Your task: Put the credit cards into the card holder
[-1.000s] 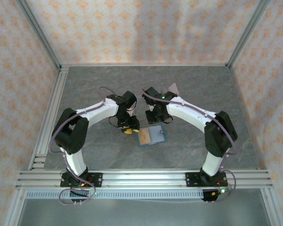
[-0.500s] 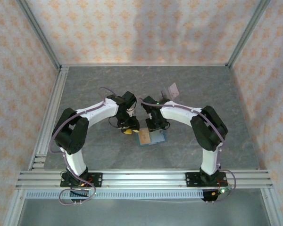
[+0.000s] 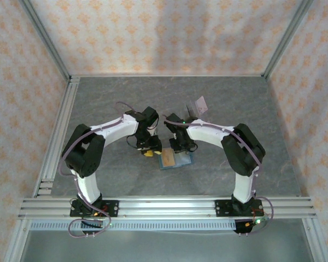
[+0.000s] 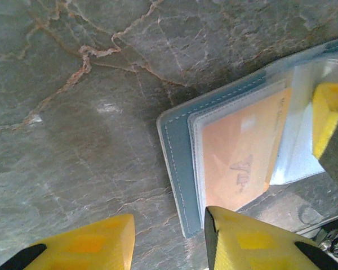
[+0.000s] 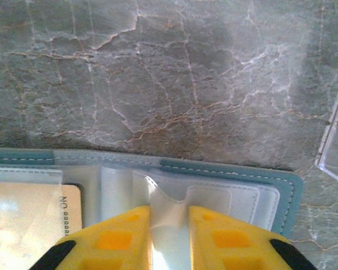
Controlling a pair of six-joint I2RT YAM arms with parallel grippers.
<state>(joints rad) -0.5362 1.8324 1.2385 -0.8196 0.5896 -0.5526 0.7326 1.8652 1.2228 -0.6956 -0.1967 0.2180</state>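
The teal card holder (image 3: 176, 159) lies open on the table between the two arms. An orange credit card (image 4: 241, 151) sits inside one of its clear pockets and also shows at the left of the right wrist view (image 5: 28, 220). My right gripper (image 5: 169, 239) is closing on a clear pocket flap of the card holder (image 5: 225, 169), which stands up between the yellow fingers. My left gripper (image 4: 169, 243) stands open low over the table. The card holder's near corner (image 4: 180, 185) lies just beside its right finger (image 4: 253, 242). A pinkish-mauve card (image 3: 200, 103) stands behind the right arm.
A clear plastic stand (image 5: 335, 140) is just to the right of the card holder. Aluminium frame rails (image 3: 60, 125) run along the left side and the front edge, with patterned walls around. The marbled grey table (image 3: 115, 98) lies bare at the back left.
My right arm folded in and its gripper came down onto the card holder, closing on the pocket flap. The left arm has stayed in place.
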